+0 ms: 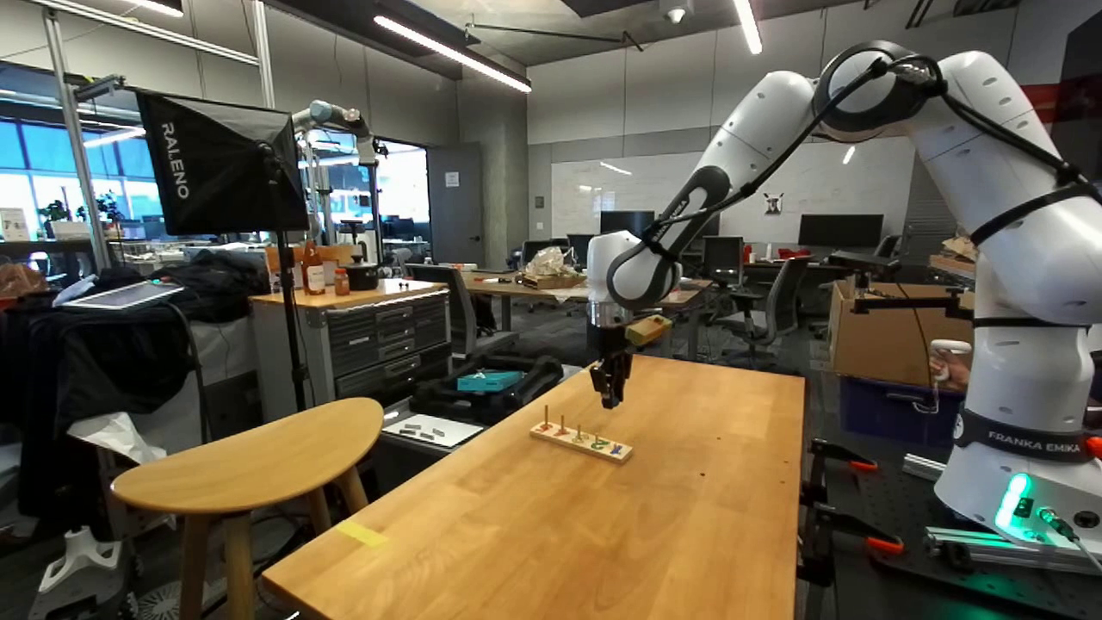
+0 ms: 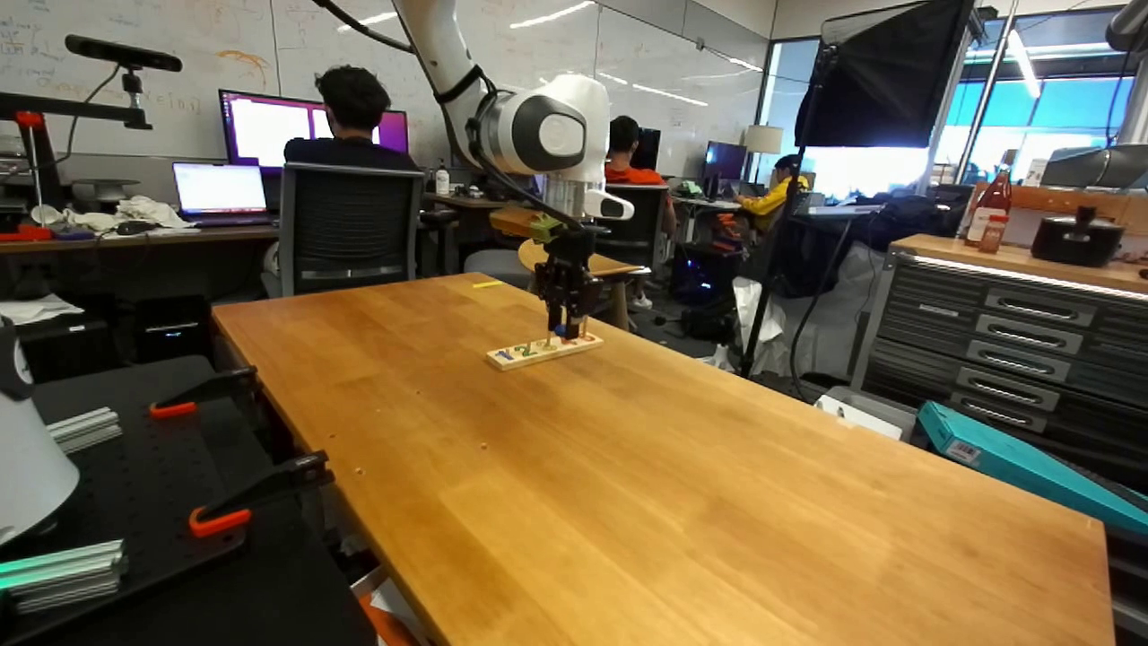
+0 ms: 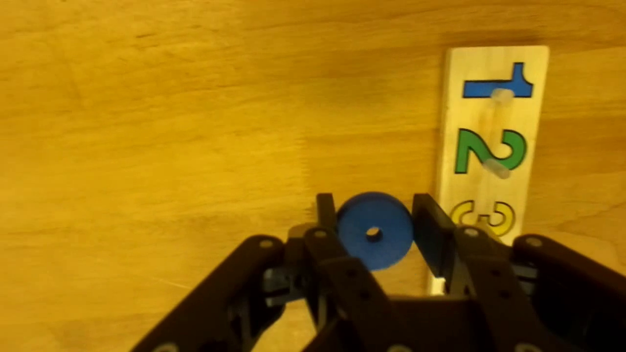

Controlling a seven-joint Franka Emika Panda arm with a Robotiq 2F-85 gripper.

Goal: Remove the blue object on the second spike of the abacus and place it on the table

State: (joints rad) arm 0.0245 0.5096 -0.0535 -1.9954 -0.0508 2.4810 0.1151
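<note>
The blue object, a round disc with a centre hole [image 3: 375, 252], sits between the finger pads of my gripper [image 3: 374, 215] in the wrist view. Both pads appear to touch its sides. The disc is off the spikes, apart from the abacus and above the table [image 3: 146, 146]. The abacus [image 3: 469, 112] is a pale wooden board with coloured numbers and upright spikes. The second spike [image 3: 496, 168], on the green 2, is bare. The abacus lies on the table in both exterior views [image 1: 581, 442] [image 2: 538, 353]. My gripper [image 1: 611, 399] points down; blue shows at its tips [image 2: 562, 331].
A yellow tape strip [image 1: 362, 533] is on the table near one end. A curved wooden stool [image 1: 258, 456] stands beside the table. Clamps with orange tips [image 2: 220, 522] hold near the robot's base. A teal box [image 2: 1031, 475] lies past the table's edge.
</note>
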